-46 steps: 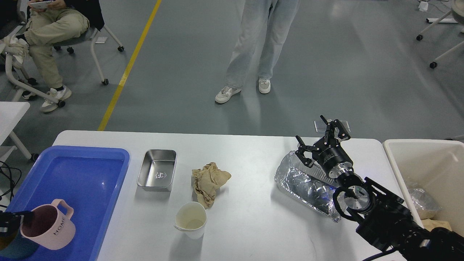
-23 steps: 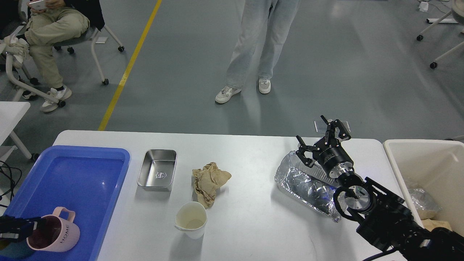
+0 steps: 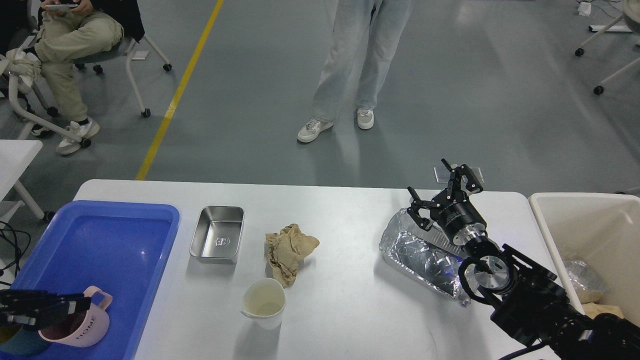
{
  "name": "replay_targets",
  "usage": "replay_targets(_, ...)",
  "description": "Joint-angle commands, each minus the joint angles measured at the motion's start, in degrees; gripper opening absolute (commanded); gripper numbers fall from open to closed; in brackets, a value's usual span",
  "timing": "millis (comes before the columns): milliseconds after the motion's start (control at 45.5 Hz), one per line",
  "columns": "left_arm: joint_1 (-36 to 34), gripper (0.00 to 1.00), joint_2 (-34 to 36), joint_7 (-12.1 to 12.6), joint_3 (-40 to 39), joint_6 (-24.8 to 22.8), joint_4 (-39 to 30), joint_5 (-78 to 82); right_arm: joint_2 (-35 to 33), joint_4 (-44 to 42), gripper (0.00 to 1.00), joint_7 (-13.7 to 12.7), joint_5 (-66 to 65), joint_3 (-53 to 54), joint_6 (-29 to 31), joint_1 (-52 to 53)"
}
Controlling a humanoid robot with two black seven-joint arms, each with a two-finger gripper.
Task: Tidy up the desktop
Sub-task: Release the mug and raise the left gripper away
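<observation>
The white desktop (image 3: 350,320) holds a steel tin (image 3: 217,241), a crumpled brown paper (image 3: 289,250), a white paper cup (image 3: 263,302) and a crumpled foil tray (image 3: 422,255). A pink mug (image 3: 80,330) stands upright in the near corner of the blue tray (image 3: 100,240). My left gripper (image 3: 60,309) lies across the mug's rim. Its fingers are dark and I cannot tell whether they grip. My right gripper (image 3: 442,187) is open and empty, just above the far end of the foil tray.
A cream-white bin (image 3: 545,220) with scraps inside stands at the table's right end. A person stands beyond the far edge (image 3: 350,65). Another sits at the far left (image 3: 70,40). A second white table (image 3: 15,155) is at the left.
My left gripper has lowered the pink mug from a tilted pose to upright on the blue tray, and its fingers now reach further across the rim. The right arm has not moved.
</observation>
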Motion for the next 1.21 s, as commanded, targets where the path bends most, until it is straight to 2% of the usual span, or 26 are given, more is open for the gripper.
replay_targets(0, -9.4, 0.54, 3.7, 2.8, -1.2, -10.6, -3.3, -6.6, 0.1, 0.0, 1.0, 0.0, -0.1, 0.0, 0.0, -0.2)
replay_targets(132, -18.7, 0.73, 5.9, 7.1, -1.3, -17.0, -3.3, -13.4, 0.2, 0.0, 1.0, 0.0, 0.0, 0.0, -0.1, -0.4)
replay_targets(220, -23.0, 0.79, 6.3, 9.0, -1.2, -18.9, -3.3, -13.9, 0.4, 0.0, 1.0, 0.0, -0.1, 0.0, -0.1, -0.5)
replay_targets(527, -31.3, 0.9, 9.5, 9.1, -1.4, -22.7, -3.4, -14.1, 0.7, 0.0, 1.0, 0.0, 0.0, -0.1, -0.1, -0.5)
replay_targets(681, -33.7, 0.96, 10.0, 8.9, -1.4, -23.1, -3.3, -14.2, 1.1, 0.0, 1.0, 0.0, 0.0, 0.0, -0.1, -0.5)
replay_targets(1186, -35.0, 0.97, 7.8, 9.3, -1.4, -23.0, -2.8, -14.8, 1.1, 0.0, 1.0, 0.0, -0.1, 0.0, -0.1, -0.5)
